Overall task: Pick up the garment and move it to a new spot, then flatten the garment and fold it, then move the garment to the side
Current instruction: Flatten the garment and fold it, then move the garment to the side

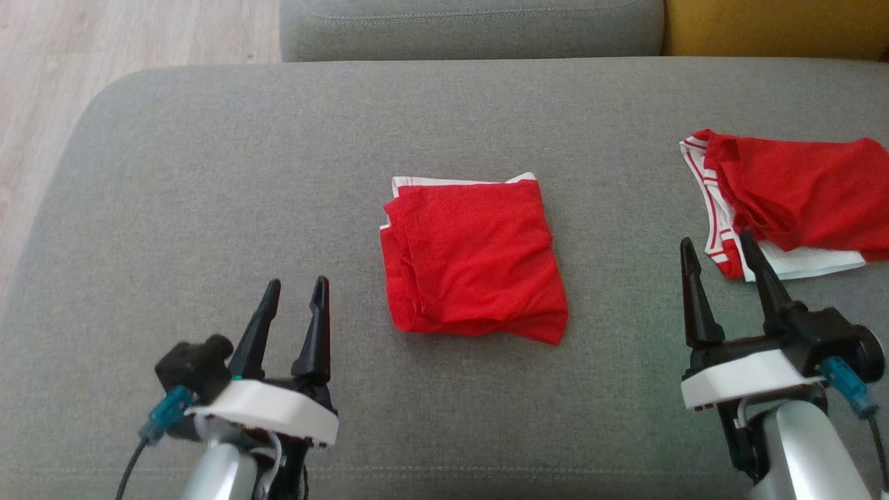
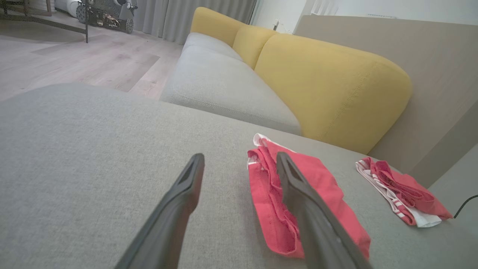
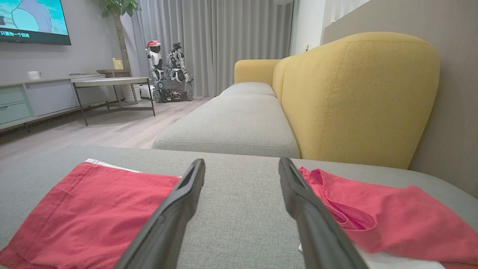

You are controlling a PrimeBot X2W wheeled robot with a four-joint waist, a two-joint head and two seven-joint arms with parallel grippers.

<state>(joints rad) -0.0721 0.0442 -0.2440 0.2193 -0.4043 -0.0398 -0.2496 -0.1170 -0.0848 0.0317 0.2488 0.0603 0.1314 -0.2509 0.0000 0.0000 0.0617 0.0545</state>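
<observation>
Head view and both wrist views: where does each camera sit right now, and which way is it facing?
Head view: on the head, looking down at the grey cushion; folded red garment centre, crumpled red garment right; left gripper and right gripper open at the bottom.
Left wrist view: low over the cushion, looking along the left gripper past the folded red garment toward the yellow backrest.
Right wrist view: low, looking along the right gripper between both garments toward the backrest.
Shared: all three show both garments.
</observation>
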